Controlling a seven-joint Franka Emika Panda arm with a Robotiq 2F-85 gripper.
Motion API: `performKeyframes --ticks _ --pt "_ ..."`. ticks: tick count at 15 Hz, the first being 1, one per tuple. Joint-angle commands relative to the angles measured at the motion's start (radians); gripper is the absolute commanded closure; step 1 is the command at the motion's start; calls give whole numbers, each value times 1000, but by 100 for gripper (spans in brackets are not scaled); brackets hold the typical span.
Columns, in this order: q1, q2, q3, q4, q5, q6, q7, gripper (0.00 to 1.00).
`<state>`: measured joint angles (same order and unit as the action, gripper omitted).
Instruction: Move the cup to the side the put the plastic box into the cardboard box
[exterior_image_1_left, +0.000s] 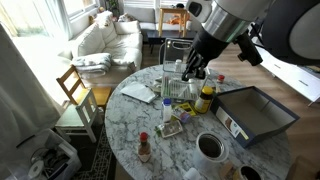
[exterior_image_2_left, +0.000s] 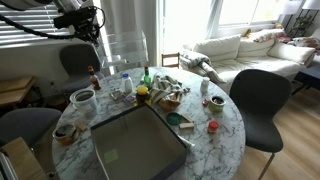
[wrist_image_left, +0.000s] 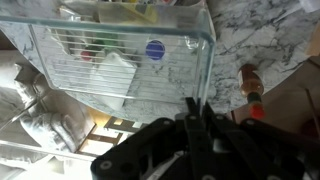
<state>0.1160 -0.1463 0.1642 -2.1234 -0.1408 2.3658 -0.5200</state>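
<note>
The clear plastic box (wrist_image_left: 120, 60), with a blue bottle cap showing through its wall, fills the wrist view. It also shows in both exterior views (exterior_image_1_left: 176, 78) (exterior_image_2_left: 126, 55), raised above the clutter on the marble table. My gripper (wrist_image_left: 200, 112) is shut on the box's wall; it shows in both exterior views (exterior_image_1_left: 190, 72) (exterior_image_2_left: 104, 42). The cup (exterior_image_1_left: 210, 147) (exterior_image_2_left: 83, 98), white with a dark inside, stands on the table beside the cardboard box. The cardboard box (exterior_image_1_left: 256, 114) (exterior_image_2_left: 140, 142) is large, shallow and light grey inside, and nothing shows inside it.
A yellow jar (exterior_image_1_left: 204, 98) (exterior_image_2_left: 143, 95), a red-capped sauce bottle (exterior_image_1_left: 144, 148) and small packets crowd the round marble table (exterior_image_1_left: 130, 120) (exterior_image_2_left: 222, 105). A green lid (exterior_image_2_left: 175, 119) and a red item (exterior_image_2_left: 212, 127) lie near the cardboard box. Chairs ring the table (exterior_image_1_left: 78, 95) (exterior_image_2_left: 262, 100).
</note>
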Motion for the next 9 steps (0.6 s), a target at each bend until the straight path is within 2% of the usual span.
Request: performKeyframes --ticks 1,6,7,9 --pt "20 2 -20 1 -5 -3 4 94" --pt "25 26 -16 7 -4 -5 5 94" --pt "25 25 -16 7 -4 -5 5 98" --pt "10 2 -32 -21 10 -2 31 98"
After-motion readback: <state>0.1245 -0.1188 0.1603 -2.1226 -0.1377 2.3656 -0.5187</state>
